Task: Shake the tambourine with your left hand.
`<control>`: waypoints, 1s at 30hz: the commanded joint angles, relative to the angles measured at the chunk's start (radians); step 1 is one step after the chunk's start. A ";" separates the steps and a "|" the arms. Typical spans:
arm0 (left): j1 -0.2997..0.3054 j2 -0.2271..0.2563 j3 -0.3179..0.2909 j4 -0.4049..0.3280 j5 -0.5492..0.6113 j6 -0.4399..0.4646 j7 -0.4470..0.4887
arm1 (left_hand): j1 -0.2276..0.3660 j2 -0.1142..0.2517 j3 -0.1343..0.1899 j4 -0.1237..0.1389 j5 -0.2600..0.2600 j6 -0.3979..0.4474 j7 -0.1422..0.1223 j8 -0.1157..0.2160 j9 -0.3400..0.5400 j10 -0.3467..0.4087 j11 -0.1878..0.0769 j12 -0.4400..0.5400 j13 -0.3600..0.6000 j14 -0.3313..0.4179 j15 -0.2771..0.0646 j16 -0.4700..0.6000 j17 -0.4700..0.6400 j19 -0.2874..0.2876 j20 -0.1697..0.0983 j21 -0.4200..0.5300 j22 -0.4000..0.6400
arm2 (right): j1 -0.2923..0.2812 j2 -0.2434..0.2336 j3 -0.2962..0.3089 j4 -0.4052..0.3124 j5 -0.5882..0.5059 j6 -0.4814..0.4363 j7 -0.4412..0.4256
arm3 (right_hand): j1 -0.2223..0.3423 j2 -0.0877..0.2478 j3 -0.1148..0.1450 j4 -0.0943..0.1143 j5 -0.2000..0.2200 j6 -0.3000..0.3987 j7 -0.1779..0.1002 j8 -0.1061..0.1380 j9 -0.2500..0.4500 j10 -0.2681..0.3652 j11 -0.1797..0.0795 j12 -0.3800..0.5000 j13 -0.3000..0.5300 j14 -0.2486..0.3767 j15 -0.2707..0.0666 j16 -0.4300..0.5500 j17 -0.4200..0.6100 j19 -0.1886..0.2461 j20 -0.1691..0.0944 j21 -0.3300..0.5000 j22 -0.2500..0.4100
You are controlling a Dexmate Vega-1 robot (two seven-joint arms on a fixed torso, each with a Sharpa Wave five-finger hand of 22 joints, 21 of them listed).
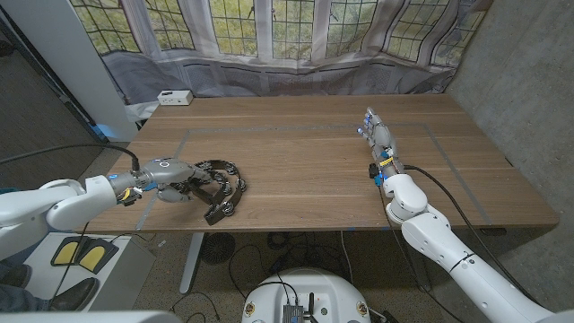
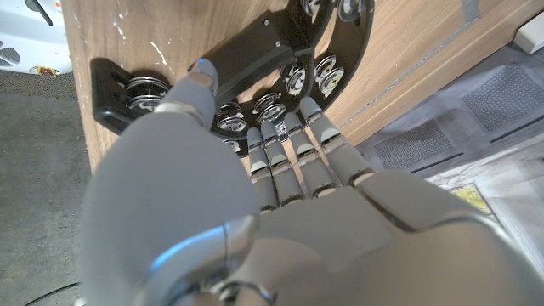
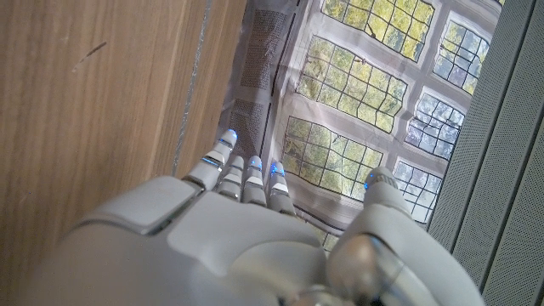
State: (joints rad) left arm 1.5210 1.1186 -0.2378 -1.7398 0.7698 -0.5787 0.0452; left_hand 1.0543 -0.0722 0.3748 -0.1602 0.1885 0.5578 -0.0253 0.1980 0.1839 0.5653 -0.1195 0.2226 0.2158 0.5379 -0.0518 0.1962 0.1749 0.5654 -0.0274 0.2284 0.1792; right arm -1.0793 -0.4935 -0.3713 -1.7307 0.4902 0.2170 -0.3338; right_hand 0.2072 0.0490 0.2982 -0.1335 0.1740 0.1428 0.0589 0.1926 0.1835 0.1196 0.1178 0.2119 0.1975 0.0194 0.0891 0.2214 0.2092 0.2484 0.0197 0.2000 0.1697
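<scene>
Where the left robot hand point(image 1: 170, 177) reaches, tambourine point(image 1: 222, 187) beneath its fingers point(image 2: 293, 153).

A leaded-window backdrop point(image 1: 296, 27) hangs behind the wooden table point(image 1: 314, 170).

One black half-moon tambourine point(image 1: 218, 187) with silver jingles, one small white box point(image 1: 174, 98), two grey-white robot hands.
</scene>
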 commanded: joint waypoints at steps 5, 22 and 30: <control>-0.090 0.077 0.139 0.071 -0.062 -0.010 0.055 | 0.030 0.011 -0.014 0.003 0.000 0.050 -0.001 0.017 0.006 0.045 -0.002 0.018 0.004 0.041 -0.072 0.015 0.004 0.030 -0.002 0.009 0.005 | 0.012 0.006 -0.010 0.006 -0.003 -0.013 -0.002 | 0.005 0.004 0.001 -0.003 0.002 0.000 0.002 0.002 0.004 0.008 0.001 -0.003 0.006 0.004 0.003 -0.006 0.003 0.010 0.000 -0.002 0.004; -0.145 0.149 0.281 0.097 -0.084 0.052 0.148 | 0.064 0.032 -0.030 0.005 -0.008 0.089 0.004 0.021 0.006 0.084 -0.004 0.028 0.006 0.095 -0.079 0.030 0.007 0.067 -0.003 0.021 0.008 | 0.000 0.004 -0.002 -0.004 0.001 -0.017 -0.015 | 0.005 0.005 -0.001 -0.003 0.001 0.000 0.001 0.002 0.004 0.009 0.001 -0.003 0.006 0.004 0.002 -0.006 0.004 0.010 0.001 -0.002 0.004; -0.217 0.160 0.389 0.134 -0.122 0.045 0.167 | 0.068 0.035 -0.038 0.007 -0.010 0.097 0.005 0.021 0.007 0.090 0.001 0.028 0.006 0.097 -0.075 0.028 0.007 0.070 -0.002 0.021 0.008 | 0.007 -0.004 -0.009 -0.002 -0.008 -0.028 -0.009 | 0.005 0.005 -0.002 -0.003 0.001 0.000 0.002 0.002 0.004 0.008 0.001 -0.004 0.006 0.005 0.003 -0.006 0.004 0.010 0.001 -0.003 0.004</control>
State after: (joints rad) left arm 1.3702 1.2559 0.0366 -1.6407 0.6908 -0.5549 0.1537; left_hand 1.1122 -0.0406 0.3419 -0.1516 0.1808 0.6486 -0.0233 0.2166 0.1888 0.6456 -0.1220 0.2459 0.2163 0.6289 -0.0573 0.2235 0.1797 0.6256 -0.0304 0.2442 0.1844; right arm -1.0757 -0.4913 -0.3763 -1.7326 0.4876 0.1968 -0.3439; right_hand 0.2071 0.0490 0.2982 -0.1335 0.1740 0.1428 0.0589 0.1926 0.1835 0.1196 0.1178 0.2119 0.2024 0.0194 0.0891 0.2214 0.2118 0.2484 0.0197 0.2000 0.1698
